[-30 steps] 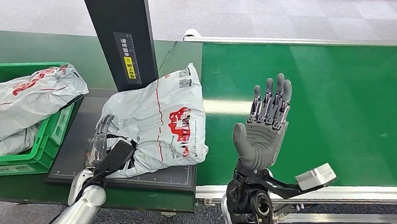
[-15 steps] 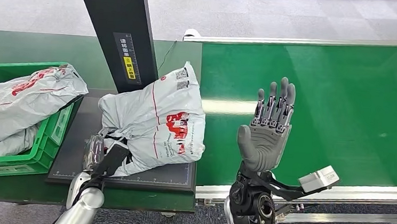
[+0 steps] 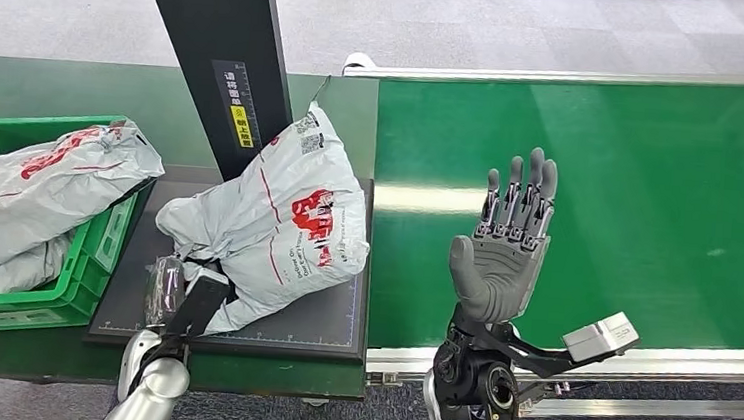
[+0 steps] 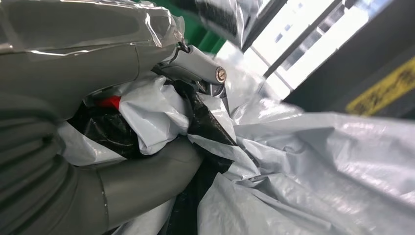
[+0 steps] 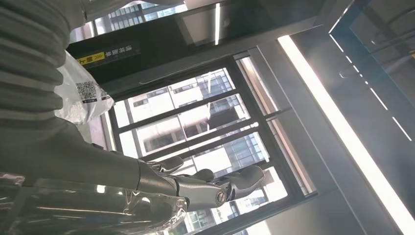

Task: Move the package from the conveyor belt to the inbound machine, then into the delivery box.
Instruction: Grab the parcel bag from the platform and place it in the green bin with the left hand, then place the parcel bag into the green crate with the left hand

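The package [image 3: 271, 227] lies mid-left on the inbound machine [image 3: 329, 325], its bunched corner gripped by the left robot hand [image 3: 180, 300]. It should be lifted clear of the crate wall – delivery box [image 3: 94, 248] far left. The right robot hand [image 3: 503, 250] is held up, fingers spread, empty.

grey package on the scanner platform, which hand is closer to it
Left. The left hand grips the grey package at its near corner; the right hand is raised open over the green conveyor belt, apart from it.
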`<action>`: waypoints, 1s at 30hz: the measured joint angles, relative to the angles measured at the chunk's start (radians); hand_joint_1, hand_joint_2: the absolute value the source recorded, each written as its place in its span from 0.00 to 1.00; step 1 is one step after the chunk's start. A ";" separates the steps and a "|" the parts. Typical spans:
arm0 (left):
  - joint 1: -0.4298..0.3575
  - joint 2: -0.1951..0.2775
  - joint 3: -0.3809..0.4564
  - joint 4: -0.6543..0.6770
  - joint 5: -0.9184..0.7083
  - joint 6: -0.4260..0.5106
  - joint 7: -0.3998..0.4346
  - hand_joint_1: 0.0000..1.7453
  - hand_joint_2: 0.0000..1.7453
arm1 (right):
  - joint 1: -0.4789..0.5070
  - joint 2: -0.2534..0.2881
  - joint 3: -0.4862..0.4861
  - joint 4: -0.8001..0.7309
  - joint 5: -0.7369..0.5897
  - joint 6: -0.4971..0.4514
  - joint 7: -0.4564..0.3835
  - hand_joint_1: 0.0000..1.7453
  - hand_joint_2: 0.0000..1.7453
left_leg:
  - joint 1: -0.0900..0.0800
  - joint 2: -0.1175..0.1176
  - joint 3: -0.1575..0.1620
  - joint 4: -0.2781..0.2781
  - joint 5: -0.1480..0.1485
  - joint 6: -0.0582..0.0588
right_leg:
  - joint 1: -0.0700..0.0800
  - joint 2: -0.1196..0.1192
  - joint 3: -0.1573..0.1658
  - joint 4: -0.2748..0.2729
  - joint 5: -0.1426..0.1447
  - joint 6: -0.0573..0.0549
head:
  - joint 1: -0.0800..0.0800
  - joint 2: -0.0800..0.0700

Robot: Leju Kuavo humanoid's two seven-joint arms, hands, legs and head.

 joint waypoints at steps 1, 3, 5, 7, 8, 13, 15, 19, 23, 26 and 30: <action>0.013 -0.001 0.001 -0.021 0.015 0.010 -0.011 1.00 1.00 | 0.002 0.000 -0.001 0.000 0.000 0.000 0.000 0.00 1.00 | 0.000 0.000 0.000 0.000 0.000 0.000 | 0.000 0.000 0.000 0.000 0.000 0.000 | 0.000 0.000; 0.043 -0.004 0.002 -0.073 0.051 0.028 -0.034 1.00 1.00 | 0.005 0.000 -0.002 0.000 0.000 0.000 0.000 0.00 1.00 | 0.000 0.000 -0.001 0.000 0.000 0.000 | 0.000 0.000 -0.001 0.000 0.000 0.000 | 0.000 0.000; 0.081 -0.010 0.001 -0.144 0.096 0.047 -0.062 1.00 1.00 | 0.008 0.000 -0.003 0.000 0.002 0.000 0.000 0.00 1.00 | 0.000 0.000 -0.002 0.000 0.000 0.000 | 0.000 0.000 -0.002 0.000 0.000 0.000 | 0.000 0.000; 0.126 -0.016 -0.003 -0.231 0.151 0.068 -0.095 1.00 1.00 | 0.010 0.000 -0.006 0.000 0.004 0.000 0.001 0.00 1.00 | 0.000 0.000 -0.003 0.000 0.000 0.000 | 0.000 0.000 -0.003 0.000 0.000 0.000 | 0.000 0.000; 0.153 -0.020 -0.007 -0.283 0.181 0.082 -0.114 1.00 1.00 | 0.010 0.000 -0.007 0.000 0.005 0.000 0.001 0.00 1.00 | 0.000 0.000 -0.003 0.000 0.000 0.000 | 0.000 0.000 -0.004 0.000 0.000 0.000 | 0.000 0.000; 0.296 -0.027 -0.070 -0.595 0.295 0.147 -0.174 1.00 1.00 | 0.018 0.000 -0.022 0.000 0.010 -0.001 0.003 0.00 1.00 | 0.000 0.000 -0.005 0.000 -0.001 0.000 | 0.000 0.000 -0.005 0.000 -0.001 0.001 | 0.000 0.000; 0.342 -0.023 -0.112 -0.715 0.299 0.158 -0.177 1.00 1.00 | 0.022 0.000 -0.029 0.000 0.014 0.000 0.003 0.00 1.00 | 0.000 0.000 -0.006 0.000 -0.001 0.000 | 0.000 0.000 -0.005 0.000 -0.001 0.001 | 0.000 0.000; 0.385 -0.019 -0.189 -0.881 0.290 0.183 -0.180 1.00 1.00 | 0.026 0.006 -0.045 -0.005 0.027 0.003 0.003 0.00 1.00 | 0.000 0.000 -0.006 0.000 -0.001 0.000 | 0.000 0.000 -0.005 -0.001 -0.001 0.001 | 0.000 0.000; 0.392 -0.013 -0.234 -0.983 0.290 0.194 -0.180 1.00 1.00 | 0.033 0.013 -0.052 -0.019 0.037 0.003 0.006 0.00 1.00 | 0.000 0.000 -0.005 0.000 -0.001 0.000 | 0.000 0.000 -0.005 0.000 -0.001 0.001 | 0.000 0.000; 0.401 -0.011 -0.246 -1.048 0.290 0.195 -0.180 1.00 1.00 | 0.036 0.014 -0.055 -0.023 0.038 0.003 0.008 0.00 1.00 | 0.000 0.000 -0.005 0.000 -0.001 0.000 | 0.000 0.000 -0.005 0.000 0.000 0.000 | 0.000 0.000; 0.404 0.002 -0.230 -1.119 0.346 0.197 -0.180 1.00 1.00 | 0.040 0.014 -0.058 -0.023 0.038 0.003 0.008 0.00 1.00 | 0.000 0.000 -0.005 0.000 -0.001 0.000 | 0.000 0.000 -0.005 0.000 -0.001 0.000 | 0.000 0.000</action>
